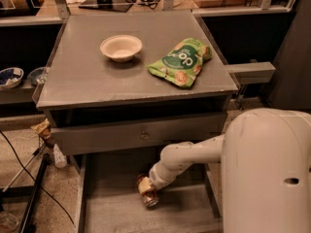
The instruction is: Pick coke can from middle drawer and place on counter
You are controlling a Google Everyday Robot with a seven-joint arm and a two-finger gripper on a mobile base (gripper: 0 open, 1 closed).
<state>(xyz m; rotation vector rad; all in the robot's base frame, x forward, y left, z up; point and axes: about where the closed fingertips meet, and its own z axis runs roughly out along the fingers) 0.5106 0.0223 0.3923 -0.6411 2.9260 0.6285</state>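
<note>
A large, flat, matte grey square desk [87,81] fills the far half of the scene. On it, far and slightly left of the middle, stands a small cream round bowl [121,47]. To the right of the bowl, apart from it, a crinkled green snack bag [181,61] lies flat and reaches close to the right edge of the desk.

Under the near edge of the desk sits a grey drawer front [97,137] with a small round knob [144,136] at its centre. Below that, the wide shallow grey middle drawer [107,212] is pulled out towards the near side, showing its flat floor and low side walls.

The robot's bulky white rounded body [267,174] fills the near right corner. From it a white jointed arm [189,154] stretches left and down into the open drawer. The pincer [146,187] is low inside the drawer, near the middle, right at the small red coke can [150,198]. The can lies tilted on the drawer floor with its silver end towards the near side. Whether the pincer is spread or pinching the can cannot be told

At the far left, on a low dark shelf, sits a blue patterned bowl [9,76]. A thin black cable [19,159] runs over the speckled floor on the left
</note>
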